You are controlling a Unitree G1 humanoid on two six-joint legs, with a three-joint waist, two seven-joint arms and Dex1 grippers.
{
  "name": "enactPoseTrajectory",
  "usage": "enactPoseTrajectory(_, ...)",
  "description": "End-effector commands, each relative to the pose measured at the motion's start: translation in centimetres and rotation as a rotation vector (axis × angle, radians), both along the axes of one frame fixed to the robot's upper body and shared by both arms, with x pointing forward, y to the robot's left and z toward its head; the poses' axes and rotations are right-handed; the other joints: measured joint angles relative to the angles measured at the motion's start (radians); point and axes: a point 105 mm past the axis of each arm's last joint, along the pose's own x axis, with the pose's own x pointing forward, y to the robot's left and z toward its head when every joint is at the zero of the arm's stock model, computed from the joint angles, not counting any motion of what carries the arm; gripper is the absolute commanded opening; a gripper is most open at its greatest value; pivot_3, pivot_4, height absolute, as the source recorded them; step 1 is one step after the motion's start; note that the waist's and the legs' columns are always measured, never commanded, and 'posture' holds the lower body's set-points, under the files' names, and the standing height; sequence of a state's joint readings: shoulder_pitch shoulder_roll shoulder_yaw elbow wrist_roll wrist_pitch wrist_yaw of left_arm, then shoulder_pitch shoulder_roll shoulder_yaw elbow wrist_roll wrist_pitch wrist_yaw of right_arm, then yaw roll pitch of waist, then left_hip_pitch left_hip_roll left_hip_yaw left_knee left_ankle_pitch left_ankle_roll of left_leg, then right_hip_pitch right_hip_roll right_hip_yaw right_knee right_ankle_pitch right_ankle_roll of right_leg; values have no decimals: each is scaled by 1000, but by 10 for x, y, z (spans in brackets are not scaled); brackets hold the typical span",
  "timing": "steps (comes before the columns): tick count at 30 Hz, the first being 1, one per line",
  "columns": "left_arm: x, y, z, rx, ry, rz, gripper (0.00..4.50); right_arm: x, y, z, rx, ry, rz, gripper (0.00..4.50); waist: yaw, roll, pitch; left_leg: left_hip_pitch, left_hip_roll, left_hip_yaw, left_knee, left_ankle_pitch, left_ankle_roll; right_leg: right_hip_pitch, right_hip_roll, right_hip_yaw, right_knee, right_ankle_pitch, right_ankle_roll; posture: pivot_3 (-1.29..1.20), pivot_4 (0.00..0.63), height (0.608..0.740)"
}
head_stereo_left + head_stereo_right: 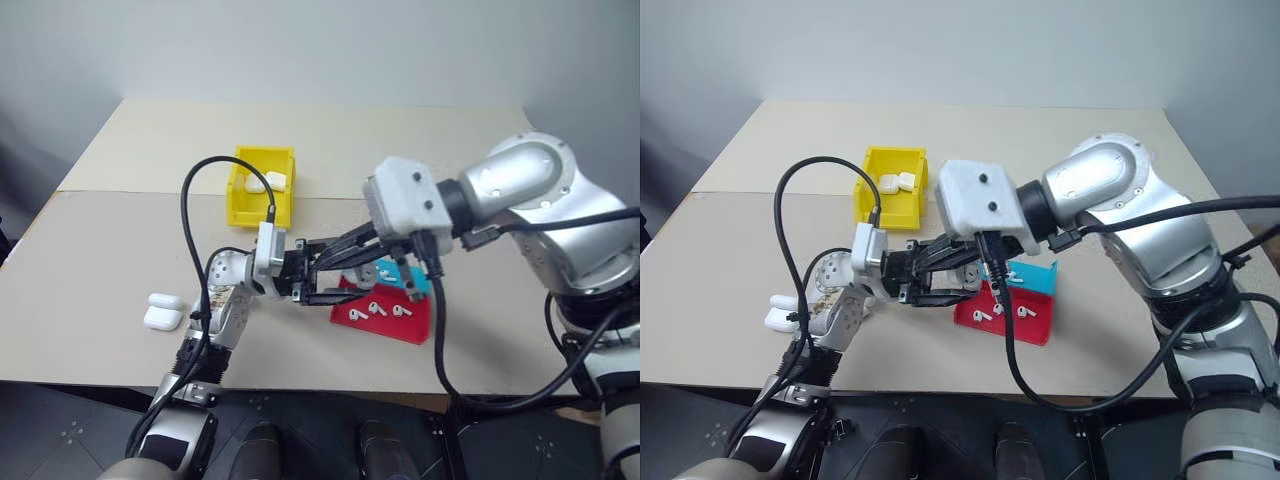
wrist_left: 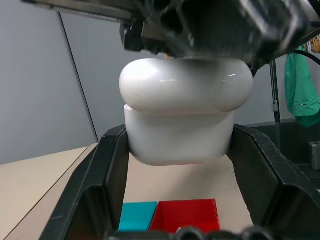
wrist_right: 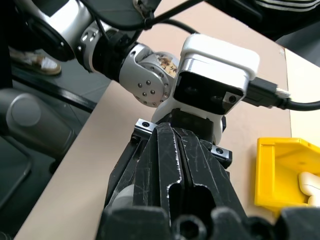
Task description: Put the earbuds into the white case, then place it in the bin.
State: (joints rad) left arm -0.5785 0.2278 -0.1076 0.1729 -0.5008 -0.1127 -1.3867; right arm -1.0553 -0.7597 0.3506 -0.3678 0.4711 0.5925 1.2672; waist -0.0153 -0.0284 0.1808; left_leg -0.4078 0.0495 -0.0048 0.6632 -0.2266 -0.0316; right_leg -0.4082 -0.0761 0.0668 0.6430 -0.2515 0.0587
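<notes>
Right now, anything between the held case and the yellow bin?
Nothing on the table lies between them. The white case sits clamped in the left gripper, with the shut right gripper pressed on its lid; that must lift away first. The bin already holds two cases.

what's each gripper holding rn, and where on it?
Left gripper holds a white case, jaws clamped on the two sides of its lower body, lid still open. Right gripper is shut with nothing between its jaws, tips over the case's lid.
</notes>
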Motion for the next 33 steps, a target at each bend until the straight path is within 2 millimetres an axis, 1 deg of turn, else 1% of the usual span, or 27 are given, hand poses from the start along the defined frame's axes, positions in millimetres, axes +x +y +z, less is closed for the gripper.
enactPoseTrajectory(1,-3,0,10,-23,-49,-2,2767,3,-3,1,-39,-85,5,7,0,0,0,0,0,0,0,0,0,0,0,0,0,0,0,0,150,740)
enactPoseTrajectory(6,-4,5,11,-32,-46,6,2767,13,-15,-1,-70,-99,-41,7,0,0,0,0,0,0,0,0,0,0,0,0,0,0,0,0,150,740)
enactPoseTrajectory(11,-2,9,9,-24,-48,14,2767,15,-24,0,-57,-85,-53,7,0,0,0,1,0,0,0,0,0,0,0,0,0,0,0,0,150,740)
enactPoseTrajectory(14,-1,10,10,-24,-46,16,2767,15,-25,7,-24,-98,-61,7,0,0,0,0,0,0,0,0,0,0,0,0,0,0,0,0,150,740)
enactPoseTrajectory(17,-1,9,11,-27,-46,26,2767,12,-24,24,73,-73,-53,7,0,0,0,0,0,0,0,0,0,0,0,0,0,0,0,0,150,740)
enactPoseTrajectory(19,2,8,13,-18,-33,66,2767,15,-30,31,117,-77,-76,7,0,0,0,1,0,0,0,0,0,0,0,0,1,0,0,0,150,740)
enactPoseTrajectory(21,12,10,20,68,9,174,2767,22,-40,44,206,-87,-146,7,0,0,0,0,0,0,0,0,0,0,0,0,1,0,0,0,150,740)
enactPoseTrajectory(22,16,12,27,71,18,220,2767,24,-44,50,254,-87,-174,7,0,0,0,0,0,0,0,0,0,0,0,0,1,0,0,0,150,740)
enactPoseTrajectory(24,29,20,47,38,87,328,2767,27,-53,60,352,-76,-229,7,0,0,0,0,0,0,0,0,0,0,0,0,1,0,0,0,150,740)
enactPoseTrajectory(26,54,31,68,-17,133,526,2767,28,-61,64,425,-82,-284,7,4,0,1,0,0,0,0,0,0,0,0,0,1,0,0,0,150,740)
enactPoseTrajectory(28,84,46,87,-62,146,754,2767,30,-69,61,492,-53,-348,7,6,-1,1,0,0,-1,0,0,0,1,0,-1,1,0,0,0,150,740)
enactPoseTrajectory(29,94,53,93,-76,133,844,2767,31,-71,58,516,-40,-374,7,6,-1,1,0,0,-2,0,0,0,1,0,-1,0,0,0,0,150,740)
enactPoseTrajectory(30,104,59,96,-83,114,930,2767,32,-73,55,536,-27,-402,7,5,-1,0,0,-1,-2,0,0,0,2,0,-1,0,0,0,0,150,740)
enactPoseTrajectory(33,135,78,92,-72,118,1212,2767,35,-77,37,554,15,-486,7,1,-1,0,0,-1,-2,0,0,0,2,-1,-1,0,0,0,0,150,740)
